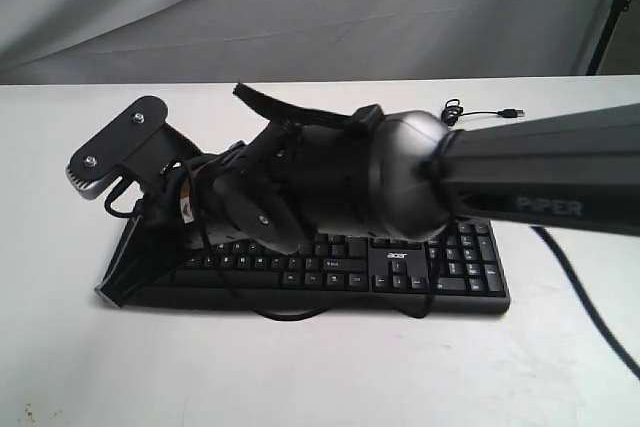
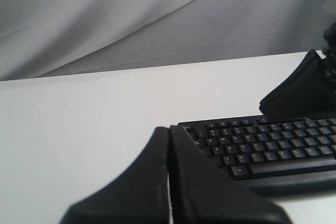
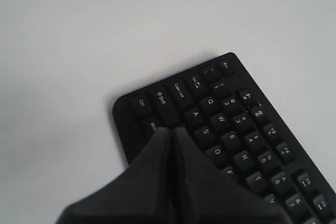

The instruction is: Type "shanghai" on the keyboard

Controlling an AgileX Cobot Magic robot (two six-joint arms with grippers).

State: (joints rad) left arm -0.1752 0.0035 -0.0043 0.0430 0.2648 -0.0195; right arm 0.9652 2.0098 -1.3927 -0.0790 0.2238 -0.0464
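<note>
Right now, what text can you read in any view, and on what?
"PiPER": black right arm.
"acer": wide black plastic keyboard, above its arrow keys.
"Ctrl", "Shift", "Caps Lock", "Tab", "Q", "W", "E", "R", "A", "S", "D": white key legends, right wrist view.
Key legends in the left wrist view: too blurred to read.

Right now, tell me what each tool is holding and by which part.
Nothing. The left tool and the right tool are both shut empty; the right one's tip hangs over the keyboard, gripping nothing.
</note>
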